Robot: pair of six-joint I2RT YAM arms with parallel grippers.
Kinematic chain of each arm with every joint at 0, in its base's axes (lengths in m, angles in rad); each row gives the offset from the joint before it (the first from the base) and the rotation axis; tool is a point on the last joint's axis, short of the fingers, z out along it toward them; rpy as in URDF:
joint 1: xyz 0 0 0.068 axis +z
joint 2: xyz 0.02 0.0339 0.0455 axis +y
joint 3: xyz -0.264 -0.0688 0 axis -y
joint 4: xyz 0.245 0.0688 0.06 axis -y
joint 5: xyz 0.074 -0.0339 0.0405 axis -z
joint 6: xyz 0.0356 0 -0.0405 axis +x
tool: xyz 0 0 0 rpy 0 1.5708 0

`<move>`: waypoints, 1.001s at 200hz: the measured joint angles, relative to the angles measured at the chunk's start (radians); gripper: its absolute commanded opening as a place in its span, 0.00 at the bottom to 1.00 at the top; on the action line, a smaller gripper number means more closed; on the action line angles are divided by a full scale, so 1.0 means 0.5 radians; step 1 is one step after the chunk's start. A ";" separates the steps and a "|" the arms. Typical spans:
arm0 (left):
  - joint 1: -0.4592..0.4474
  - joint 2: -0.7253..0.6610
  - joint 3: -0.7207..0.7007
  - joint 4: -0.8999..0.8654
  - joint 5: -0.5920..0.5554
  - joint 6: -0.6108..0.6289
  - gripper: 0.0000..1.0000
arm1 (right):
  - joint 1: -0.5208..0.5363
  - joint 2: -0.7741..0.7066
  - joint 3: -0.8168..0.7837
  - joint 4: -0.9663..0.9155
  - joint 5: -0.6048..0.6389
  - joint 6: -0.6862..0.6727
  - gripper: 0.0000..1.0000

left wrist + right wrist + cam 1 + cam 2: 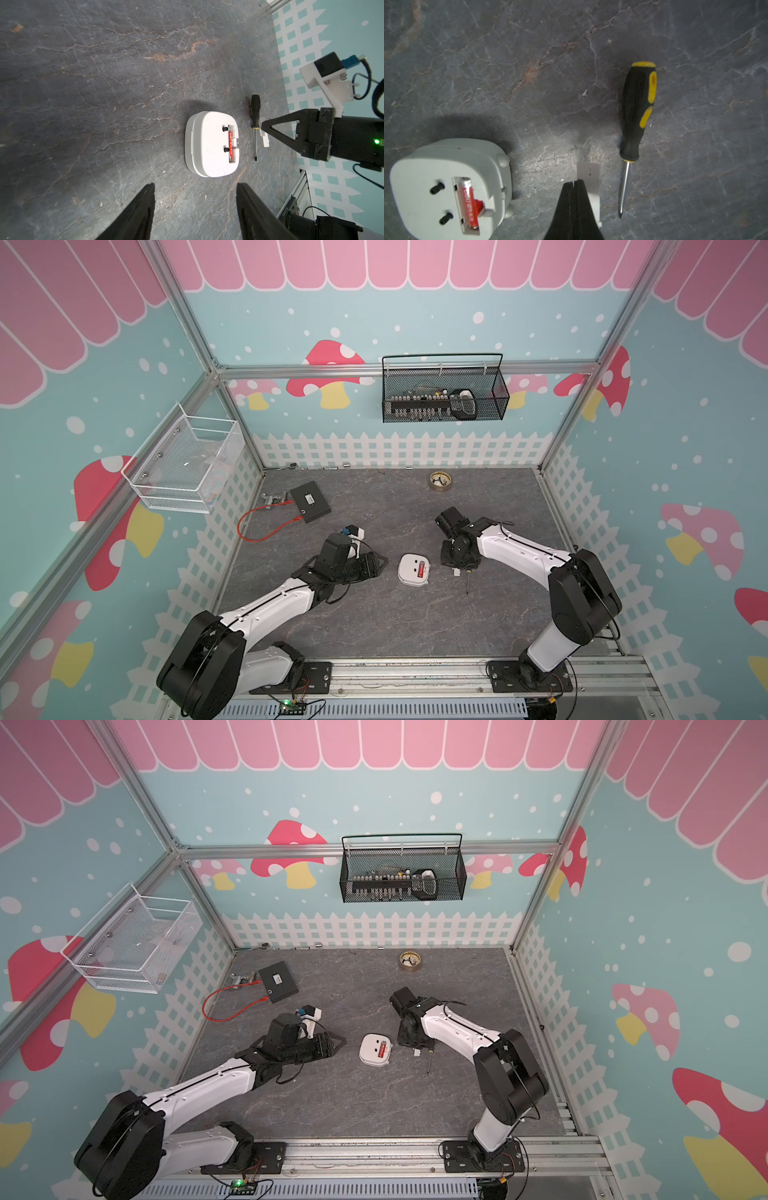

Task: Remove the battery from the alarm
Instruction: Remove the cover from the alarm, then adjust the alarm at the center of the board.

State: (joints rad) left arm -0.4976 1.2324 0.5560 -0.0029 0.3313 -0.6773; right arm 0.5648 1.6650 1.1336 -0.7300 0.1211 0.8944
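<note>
Left wrist view: the alarm lies face down on the tabletop, battery exposed in its back. Short of it the left fingers stand apart; the right fingers are together. Steady the alarm, then lever one battery end up.

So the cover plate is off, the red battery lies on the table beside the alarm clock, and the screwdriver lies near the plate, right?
Not quite. The red battery sits in the open recess in the back of the alarm clock, not on the table; the right wrist view shows it. The cover plate is off, and the screwdriver lies near it.
</note>
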 measured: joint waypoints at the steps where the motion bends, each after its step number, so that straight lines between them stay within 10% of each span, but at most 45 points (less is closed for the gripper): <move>1: 0.000 0.000 0.000 0.001 0.000 0.000 0.65 | 0.000 0.000 0.000 0.000 0.000 0.000 0.00; 62: 0.005 0.015 0.000 -0.002 -0.014 0.000 0.65 | -0.050 0.304 0.064 0.317 -0.168 -0.106 0.03; 103: 0.011 0.031 0.000 -0.002 -0.014 0.000 0.65 | -0.060 0.353 0.062 0.398 -0.216 -0.125 0.28; 153: 0.027 0.032 0.000 -0.002 -0.014 0.000 0.66 | -0.061 -0.077 0.002 0.321 -0.155 -0.118 0.37; 200: 0.025 0.060 0.002 0.000 0.014 -0.001 0.65 | -0.154 -0.273 0.015 0.200 -0.075 -0.246 0.19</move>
State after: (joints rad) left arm -0.4850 1.2625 0.5568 -0.0029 0.3386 -0.6777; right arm 0.4877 1.5284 1.1412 -0.6300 0.0837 0.7715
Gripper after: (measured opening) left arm 0.658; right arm 0.305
